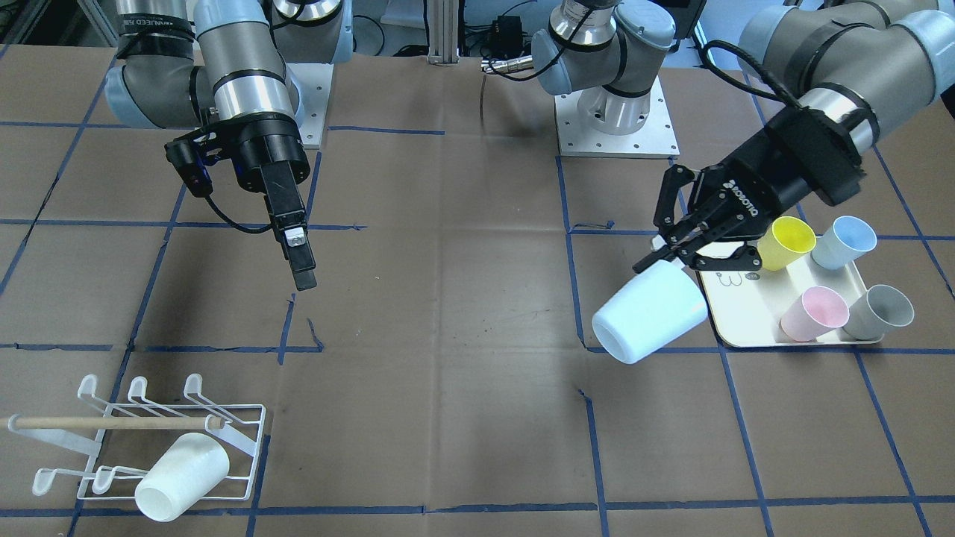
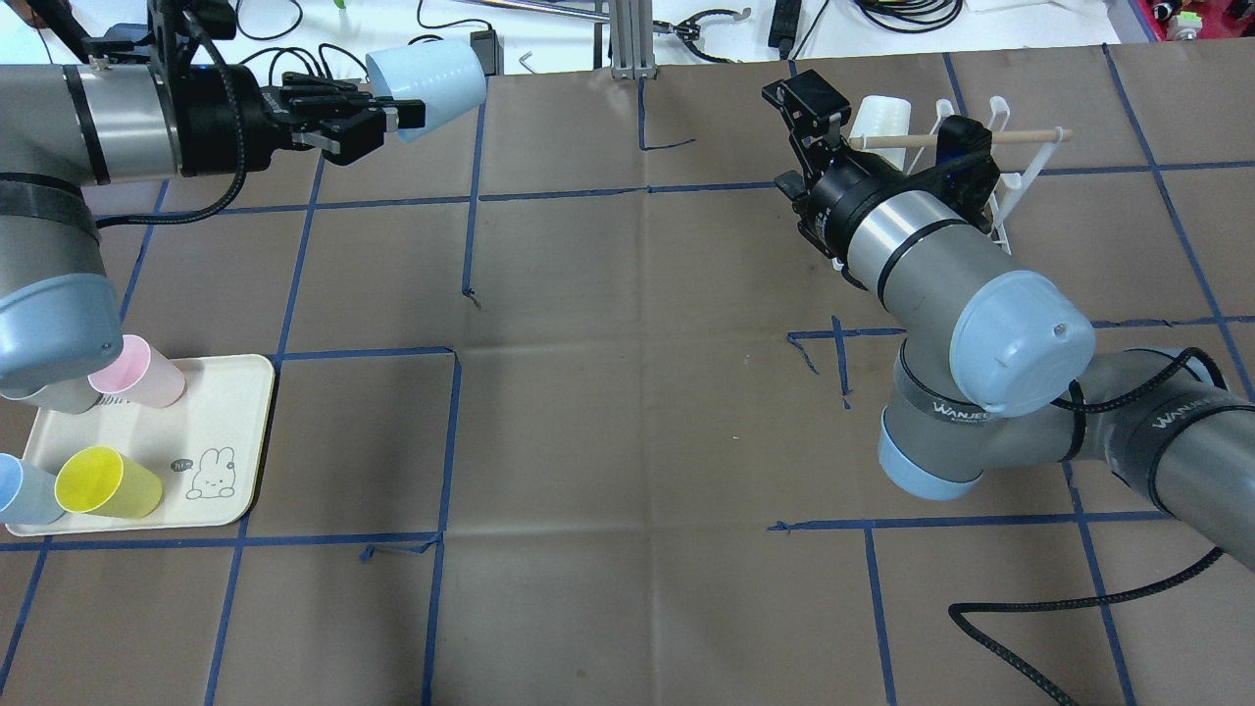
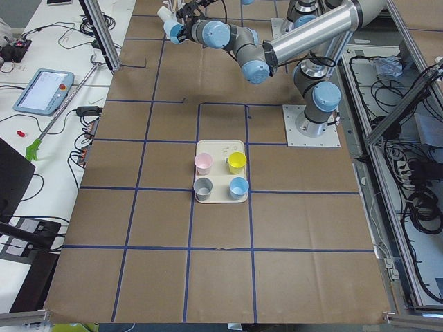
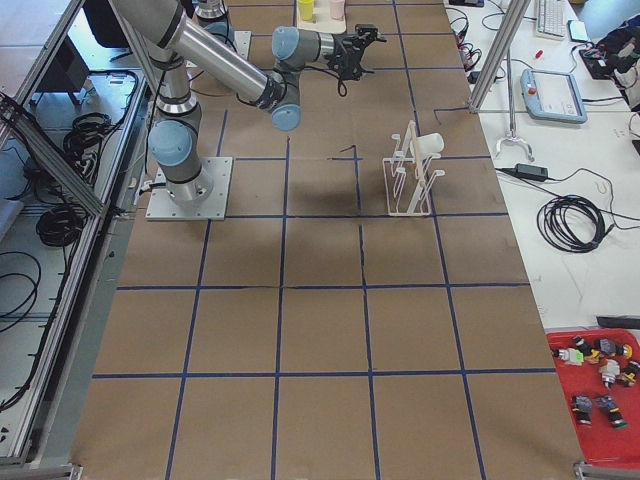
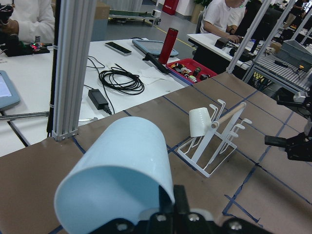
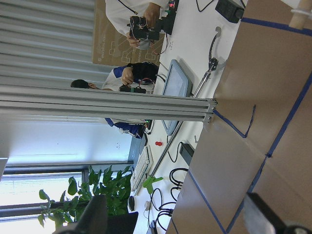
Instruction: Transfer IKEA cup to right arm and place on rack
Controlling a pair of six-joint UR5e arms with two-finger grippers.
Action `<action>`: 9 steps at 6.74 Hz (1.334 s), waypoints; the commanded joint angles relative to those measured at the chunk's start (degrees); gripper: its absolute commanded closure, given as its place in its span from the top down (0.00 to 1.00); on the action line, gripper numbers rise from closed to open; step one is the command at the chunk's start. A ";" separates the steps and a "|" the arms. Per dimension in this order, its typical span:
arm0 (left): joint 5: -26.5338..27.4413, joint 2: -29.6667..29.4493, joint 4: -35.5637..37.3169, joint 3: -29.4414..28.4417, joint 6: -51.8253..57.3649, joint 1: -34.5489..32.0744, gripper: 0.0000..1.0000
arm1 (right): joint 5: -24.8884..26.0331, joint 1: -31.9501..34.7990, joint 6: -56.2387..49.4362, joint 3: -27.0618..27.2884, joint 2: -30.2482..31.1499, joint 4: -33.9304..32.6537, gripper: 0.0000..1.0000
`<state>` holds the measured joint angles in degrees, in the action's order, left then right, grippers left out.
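My left gripper (image 1: 669, 256) is shut on the rim of a pale blue IKEA cup (image 1: 647, 313) and holds it tilted in the air beside the tray. In the overhead view this cup (image 2: 427, 73) is at the far left, and it takes up the lower left of the left wrist view (image 5: 117, 170). The right arm's gripper (image 1: 301, 274) hangs open and holds nothing, above the table's middle. In the right wrist view its fingers (image 6: 96, 214) stand wide apart. The white wire rack (image 1: 149, 440) with a wooden dowel sits at the table's far right and has a white cup (image 1: 183, 477) on a peg.
A cream tray (image 1: 746, 317) under the left arm holds a yellow cup (image 1: 787, 242), a blue cup (image 1: 843, 240), a pink cup (image 1: 813, 313) and a grey cup (image 1: 880, 312). Beyond the table's far edge stands an aluminium post (image 5: 73, 68). People sit at the benches past it.
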<state>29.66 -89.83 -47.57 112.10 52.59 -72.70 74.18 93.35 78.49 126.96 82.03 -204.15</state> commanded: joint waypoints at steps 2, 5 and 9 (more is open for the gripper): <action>-0.22 -1.74 9.02 5.30 4.81 -2.87 0.00 | -2.71 0.43 0.87 1.71 0.94 -0.20 1.00; -0.04 -1.84 28.16 14.00 -3.40 -4.64 0.01 | -5.45 3.76 15.69 1.54 1.03 -0.20 1.00; 0.66 -1.40 38.66 16.29 -12.14 -11.05 0.01 | -4.84 5.60 15.99 1.28 0.68 0.15 0.99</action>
<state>30.15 -91.52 -11.55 127.26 41.67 -82.39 69.13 97.69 94.27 128.35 82.73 -204.18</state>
